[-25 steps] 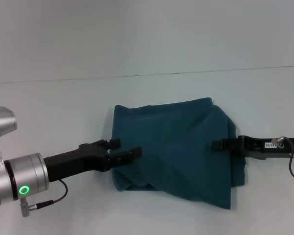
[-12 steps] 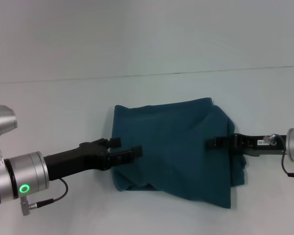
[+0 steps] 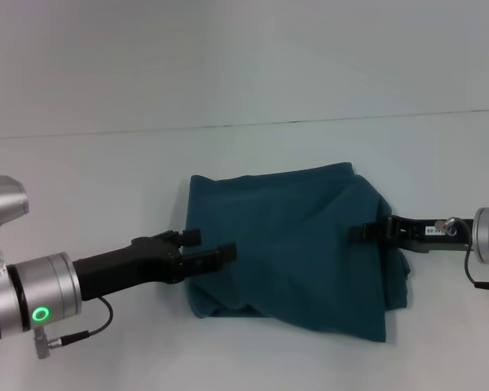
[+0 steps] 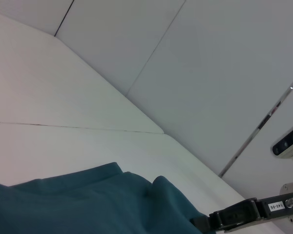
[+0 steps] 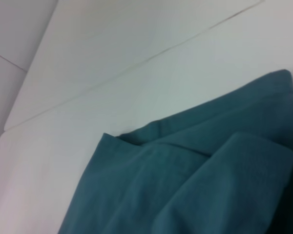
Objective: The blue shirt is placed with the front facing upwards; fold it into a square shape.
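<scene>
The blue shirt (image 3: 293, 244) lies folded into a rumpled, roughly square bundle in the middle of the white table (image 3: 90, 179), with no lettering showing. My left gripper (image 3: 212, 244) reaches in low from the left. It is open, its two fingers spread over the shirt's left edge. My right gripper (image 3: 359, 232) comes in from the right and rests over the thick fold on the shirt's right side. The left wrist view shows the shirt's far edge (image 4: 88, 200) and the right gripper (image 4: 234, 214) beyond it. Layered folds of the shirt (image 5: 185, 185) fill the lower right part of the right wrist view.
The table's far edge meets another white tabletop (image 3: 244, 57) behind the shirt. White tabletop surrounds the shirt on all sides. A cable (image 3: 98, 322) hangs under my left arm.
My right gripper slid a little further over the shirt, then drew back slightly to the right. The left gripper and the shirt's left side stayed still.
</scene>
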